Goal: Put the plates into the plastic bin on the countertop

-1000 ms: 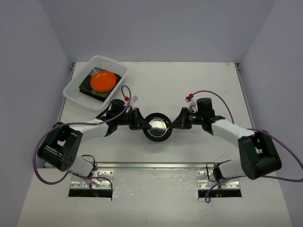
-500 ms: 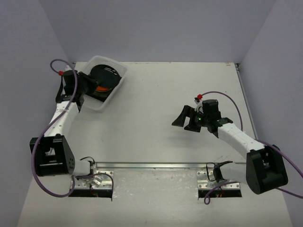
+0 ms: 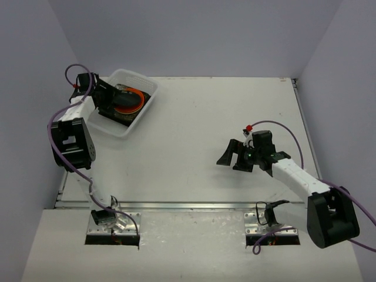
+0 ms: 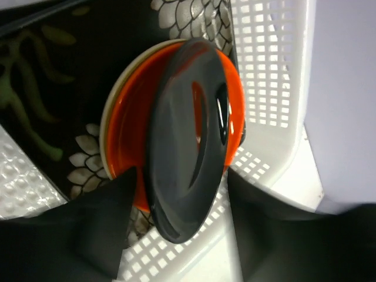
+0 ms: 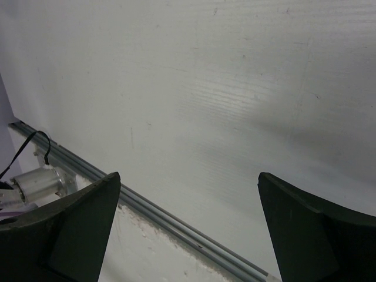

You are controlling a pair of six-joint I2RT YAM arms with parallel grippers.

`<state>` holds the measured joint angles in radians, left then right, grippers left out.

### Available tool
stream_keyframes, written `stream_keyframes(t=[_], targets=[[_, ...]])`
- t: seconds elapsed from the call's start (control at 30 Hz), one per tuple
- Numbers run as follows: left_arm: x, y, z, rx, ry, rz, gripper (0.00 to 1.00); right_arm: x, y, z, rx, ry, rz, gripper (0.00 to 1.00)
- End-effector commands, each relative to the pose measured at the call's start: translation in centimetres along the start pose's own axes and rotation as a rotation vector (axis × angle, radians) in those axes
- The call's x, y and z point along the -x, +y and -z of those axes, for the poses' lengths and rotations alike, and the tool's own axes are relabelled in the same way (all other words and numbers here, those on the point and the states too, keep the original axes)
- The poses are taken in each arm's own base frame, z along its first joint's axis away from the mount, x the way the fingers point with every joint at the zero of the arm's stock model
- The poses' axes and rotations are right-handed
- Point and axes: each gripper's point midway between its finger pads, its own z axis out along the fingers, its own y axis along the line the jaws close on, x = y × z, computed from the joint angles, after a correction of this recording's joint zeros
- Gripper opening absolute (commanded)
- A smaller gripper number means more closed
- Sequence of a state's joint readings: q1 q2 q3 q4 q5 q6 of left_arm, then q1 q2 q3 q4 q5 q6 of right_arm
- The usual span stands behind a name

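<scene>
Since one second ago the black plate (image 4: 188,141) has travelled from the middle of the counter (image 3: 194,111), where both arms met at it, to the plastic bin (image 3: 111,130) in the far left corner, and the right arm has pulled back to its own side. Now this round plate stands steeply tilted inside the bin, its upper rim leaning over the orange plate (image 4: 129,135), which lies on a cream plate (image 4: 108,117) and on a black white-flowered plate (image 4: 53,106). The lower rim sits straight ahead of the left end effector (image 4: 182,241), between its two fingers and close to both. They are opening to release it. The plate's face is turned almost sideways to the stack, so I judge that the coming move is to let it fall flat onto the orange one. The left arm is clearly the nearer arm. The right end effector (image 3: 229,155) hangs well apart over the bare counter, its fingers wide and holding nothing. No other plate shows on the counter, so this seems to be the last one.
</scene>
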<state>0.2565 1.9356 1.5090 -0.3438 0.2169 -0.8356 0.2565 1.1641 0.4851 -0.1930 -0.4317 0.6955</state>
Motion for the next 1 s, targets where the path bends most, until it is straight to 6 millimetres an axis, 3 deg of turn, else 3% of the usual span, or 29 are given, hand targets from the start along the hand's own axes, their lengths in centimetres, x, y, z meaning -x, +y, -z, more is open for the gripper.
stream_keyframes(t=[0.0, 0.03, 0.13, 0.27, 0.37, 0.53, 0.6, 0.67, 0.77, 0.83, 0.9, 0.93, 0.97], targets=[[1.2, -3.8, 2.7, -0.121, -0.029, -0.05, 0.75, 1.5, 0.5, 0.2, 0.004, -0.035, 0.037, 0.99], [1.1, -4.0, 3.0, -0.128, -0.032, -0.058, 0.91, 1.6, 0.6, 0.2, 0.004, -0.034, 0.035, 0.99], [1.4, -4.2, 4.5, -0.128, -0.059, -0.086, 1.0, 2.0, 0.5, 0.2, -0.011, -0.041, 0.04, 0.99], [1.3, -2.4, 5.5, -0.042, -0.08, -0.123, 1.0, 2.5, 0.4, 0.5, -0.039, -0.041, 0.056, 0.99], [0.2, -0.8, 4.6, -0.011, -0.025, -0.125, 1.0, 3.2, 0.8, 1.1, -0.052, -0.043, 0.089, 0.99], [-2.1, -0.1, 2.0, -0.034, 0.126, -0.101, 1.0, 4.8, 1.8, 2.8, -0.075, -0.069, 0.158, 0.99], [-2.0, -0.3, 2.5, -0.033, 0.122, -0.109, 1.0, 5.0, 2.3, 3.5, -0.069, -0.085, 0.178, 0.99], [-0.4, -2.3, 5.5, -0.065, 0.02, -0.156, 1.0, 5.1, 2.4, 4.1, -0.075, -0.104, 0.196, 0.99], [0.3, -5.1, 10.6, -0.139, -0.082, -0.264, 1.0, 5.6, 2.2, 5.3, -0.114, -0.14, 0.227, 0.99], [-1.1, -7.4, 15.3, -0.186, -0.155, -0.418, 1.0, 6.8, 2.0, 7.1, -0.18, -0.196, 0.261, 0.99], [-2.0, -7.4, 18.8, -0.138, -0.236, -0.532, 1.0, 8.1, 1.8, 9.1, -0.254, -0.266, 0.286, 0.99], [-4.2, -8.1, 20.8, -0.167, -0.246, -0.623, 1.0, 8.7, 2.0, 10.8, -0.291, -0.296, 0.299, 0.99], [-5.4, -7.6, 22.0, -0.161, -0.256, -0.661, 1.0, 9.5, 2.0, 12.3, -0.344, -0.328, 0.308, 0.99]])
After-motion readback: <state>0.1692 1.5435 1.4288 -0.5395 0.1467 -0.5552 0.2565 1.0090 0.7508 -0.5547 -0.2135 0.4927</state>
